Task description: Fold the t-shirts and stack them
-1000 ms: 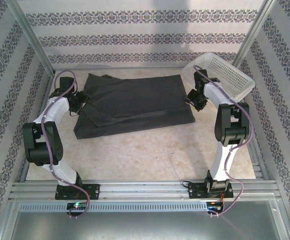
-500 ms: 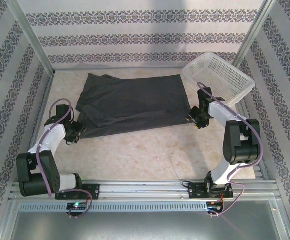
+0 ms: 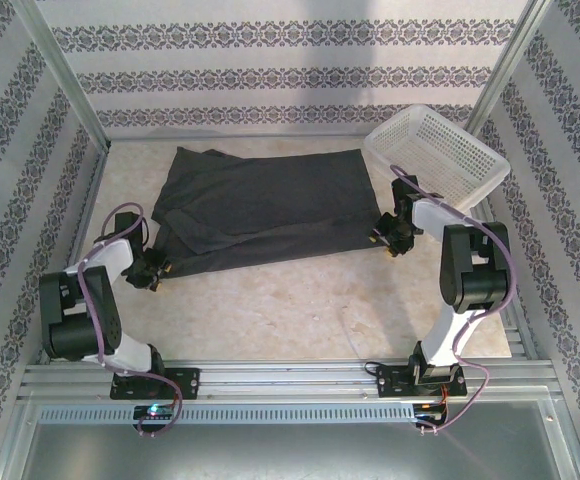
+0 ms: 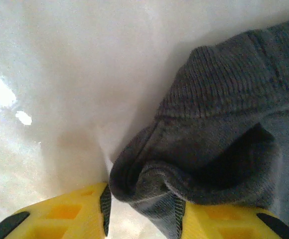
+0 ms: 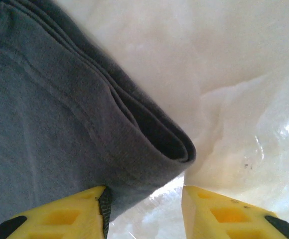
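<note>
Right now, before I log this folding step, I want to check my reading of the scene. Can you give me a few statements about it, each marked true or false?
1. The t-shirt lies spread on the table, outside the basket. True.
2. The basket sits at the table's near left corner. False: it is at the far right corner.
3. Dark cloth is bunched between the fingers of the left gripper. True.
4. The right gripper is over the middle of the t-shirt. False: it is at the near right corner, where a folded edge lies between its fingers.
5. The t-shirt is plain dark grey. True.
</note>
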